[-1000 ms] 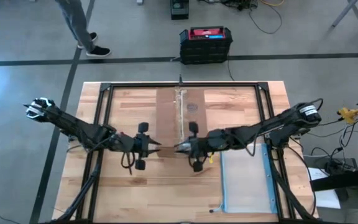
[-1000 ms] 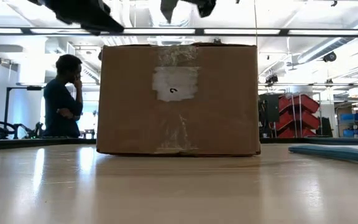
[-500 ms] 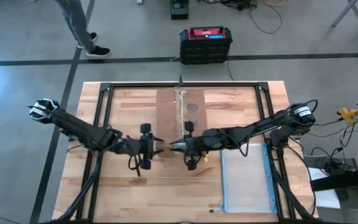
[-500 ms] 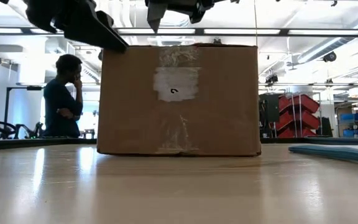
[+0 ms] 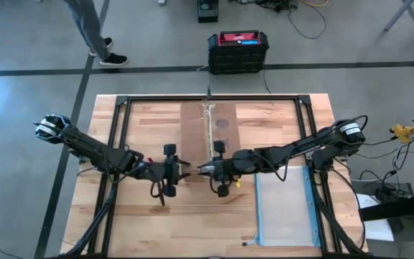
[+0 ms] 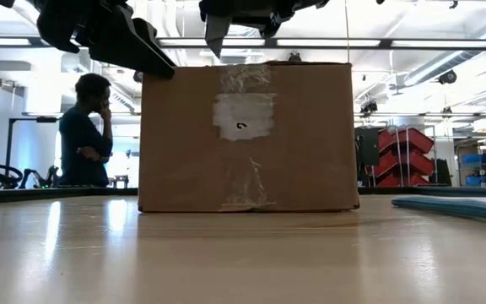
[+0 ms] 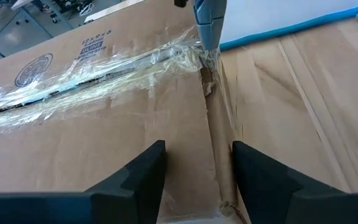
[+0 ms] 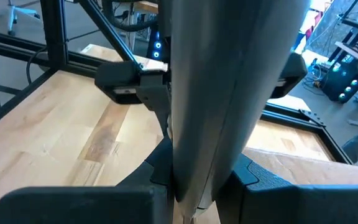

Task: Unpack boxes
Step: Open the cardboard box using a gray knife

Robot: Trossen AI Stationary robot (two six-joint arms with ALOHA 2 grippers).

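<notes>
We see the left gripper (image 5: 183, 173) over the near end of the cardboard box (image 5: 208, 137), its two dark fingers (image 7: 143, 174) spread apart with box top showing between them in the left wrist view, nothing gripped. Just across from it, the right gripper (image 5: 201, 170) points in from the other side; in the right wrist view its fingers are clamped on a tall grey tool (image 8: 229, 93) (some blade or cutter, exact type we cannot tell). The tip of that tool (image 7: 208, 22) sits at the clear tape (image 7: 104, 68) where the seam meets the box edge, as the left wrist view shows. The two grippers are near each other, tips nearly meeting above the box's near edge.

The box stands in the middle of the wooden table (image 5: 157, 115), flaps closed, tape running along the centre seam, a round printed stamp (image 7: 33, 70) and a small label on top. In the low view the box (image 6: 247, 135) fills the centre, a torn whitish patch (image 6: 243, 114) on its front face, both arms coming in above its top edge.

A clear blue-edged pouch (image 5: 282, 208) lies flat on the table by the right arm, apart from the box. Beyond the table on the floor sits a black crate with red top (image 5: 238, 50). A person (image 6: 83, 131) stands in the room behind; legs (image 5: 92, 32) show in the high view.
</notes>
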